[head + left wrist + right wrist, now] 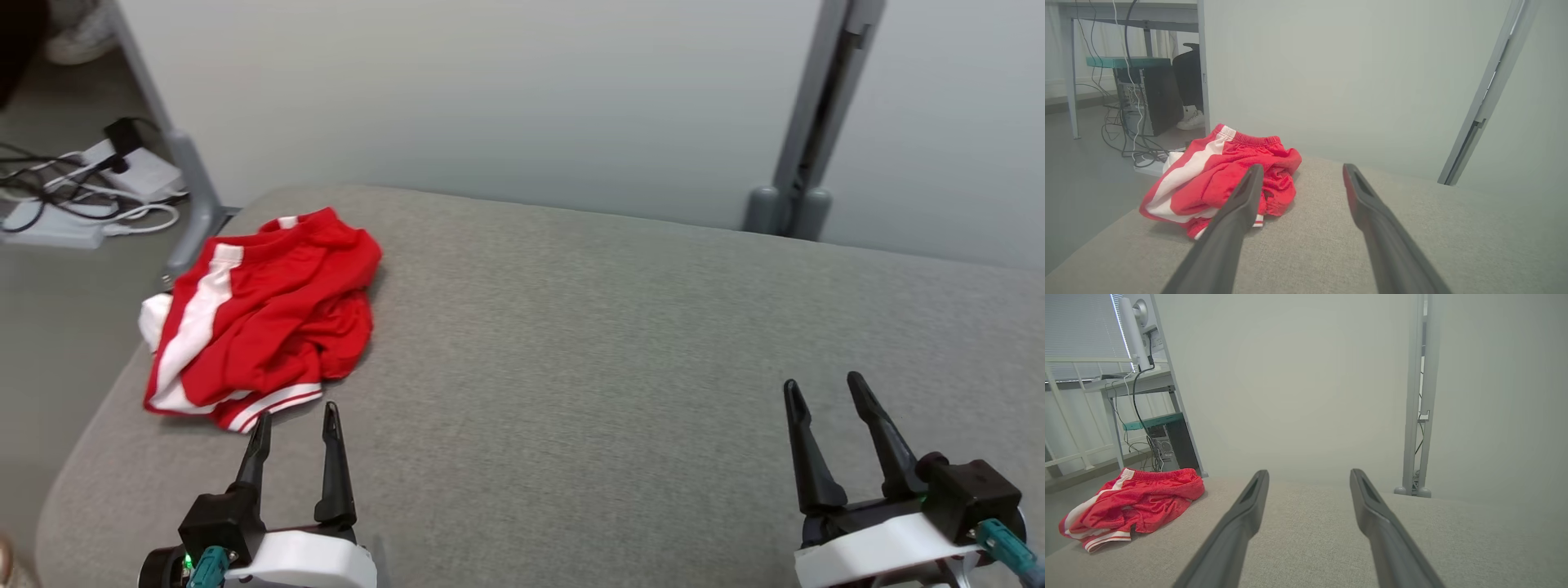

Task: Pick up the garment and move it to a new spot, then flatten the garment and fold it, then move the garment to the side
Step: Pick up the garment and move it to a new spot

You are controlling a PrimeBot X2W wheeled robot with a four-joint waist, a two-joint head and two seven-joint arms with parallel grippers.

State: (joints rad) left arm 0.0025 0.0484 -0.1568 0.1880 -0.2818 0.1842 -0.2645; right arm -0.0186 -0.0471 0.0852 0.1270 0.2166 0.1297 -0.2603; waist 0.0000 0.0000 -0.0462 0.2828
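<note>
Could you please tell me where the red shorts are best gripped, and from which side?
Probably the raised fold at the near right of the red shorts, where cloth stands off the grey cushion. Come from the near side with the open left end effector, which sits just before the heap; the flat striped hem looks harder to pinch.

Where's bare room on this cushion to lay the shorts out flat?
Widest free patch: the middle of the grey cushion, bordered by the red shorts, the wall and the right gripper. The near strip between the grippers is bare. Crowded: the left edge, shorts bunched ahead of the left gripper.
</note>
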